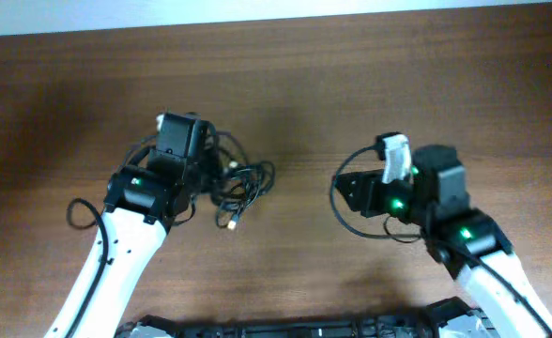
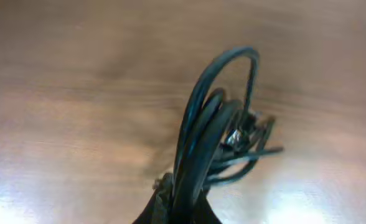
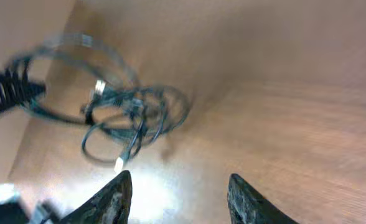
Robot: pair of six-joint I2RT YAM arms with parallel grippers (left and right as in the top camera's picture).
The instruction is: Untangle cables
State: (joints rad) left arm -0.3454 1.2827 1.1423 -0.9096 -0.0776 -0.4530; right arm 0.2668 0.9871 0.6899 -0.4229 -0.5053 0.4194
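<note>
The cables (image 1: 237, 183) are thin black cords bunched in a tangle held above the wooden table, left of centre, with a pale plug end at its lower side. My left gripper (image 1: 201, 167) is at the tangle's left edge and is shut on a bundle of cable loops (image 2: 198, 146), which rise from between its fingers (image 2: 182, 208). My right gripper (image 1: 349, 192) is open and empty, to the right of the tangle. In the right wrist view the tangle (image 3: 130, 115) lies ahead of the open fingers (image 3: 180, 190), with the plug end (image 3: 118, 164) nearest.
The wooden table (image 1: 314, 84) fills the view. Thicker black wires loop off each arm, one by the left arm (image 1: 81, 211) and one by the right arm (image 1: 351, 221). The left arm's dark body (image 3: 9, 87) shows at the left of the right wrist view.
</note>
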